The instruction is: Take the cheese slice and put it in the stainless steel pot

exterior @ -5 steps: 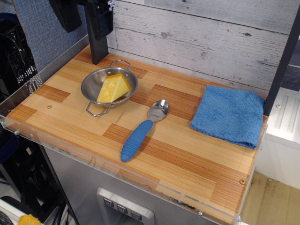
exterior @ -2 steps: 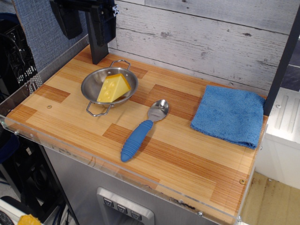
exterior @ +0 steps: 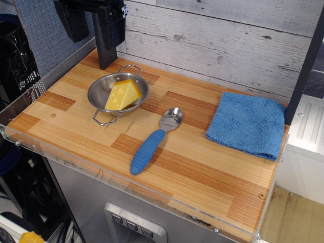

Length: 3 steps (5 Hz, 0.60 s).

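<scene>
The yellow cheese slice (exterior: 122, 94) lies tilted inside the stainless steel pot (exterior: 96, 91), which stands on the wooden counter at the back left. Its two wire loop handles show at the pot's front and back. My black gripper (exterior: 93, 30) hangs high above the counter's back left corner, behind and above the pot. Its two fingers (exterior: 73, 23) stand wide apart with nothing between them, so it is open and empty. It touches neither the pot nor the cheese.
A blue-handled metal spoon (exterior: 152, 143) lies in the middle of the counter. A folded blue cloth (exterior: 248, 124) lies at the right. A black post (exterior: 105, 53) stands behind the pot. A grey plank wall (exterior: 217, 45) backs the counter.
The gripper shifted slightly lower in the view between a second ago and 0.4 s ago, then stayed still. The cheese, pot, spoon and cloth have not moved.
</scene>
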Motion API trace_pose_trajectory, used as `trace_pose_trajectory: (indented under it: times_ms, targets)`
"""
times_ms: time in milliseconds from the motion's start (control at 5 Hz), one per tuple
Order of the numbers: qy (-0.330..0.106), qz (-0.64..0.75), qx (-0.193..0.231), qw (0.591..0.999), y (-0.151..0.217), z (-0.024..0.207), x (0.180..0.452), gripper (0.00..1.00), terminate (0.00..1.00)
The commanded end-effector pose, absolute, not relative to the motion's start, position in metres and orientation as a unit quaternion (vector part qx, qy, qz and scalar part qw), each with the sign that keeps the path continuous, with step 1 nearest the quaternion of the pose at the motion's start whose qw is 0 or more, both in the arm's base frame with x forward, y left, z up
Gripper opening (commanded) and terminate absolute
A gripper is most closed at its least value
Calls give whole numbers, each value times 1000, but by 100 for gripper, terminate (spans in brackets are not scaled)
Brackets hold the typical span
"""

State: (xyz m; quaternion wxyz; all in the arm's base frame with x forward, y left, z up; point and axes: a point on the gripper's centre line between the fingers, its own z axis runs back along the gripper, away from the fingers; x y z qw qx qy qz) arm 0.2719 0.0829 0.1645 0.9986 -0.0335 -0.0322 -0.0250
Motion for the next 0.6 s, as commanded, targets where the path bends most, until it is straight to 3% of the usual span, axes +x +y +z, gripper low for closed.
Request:
trace_pose_trajectory:
  times_ms: [0,200,400]
  targets:
    - [-50,-29,-25,998,81,175,286,100,0]
    - [-50,-29,-25,998,81,175,286,100,0]
    - [-50,-29,-25,998,81,175,286,100,100]
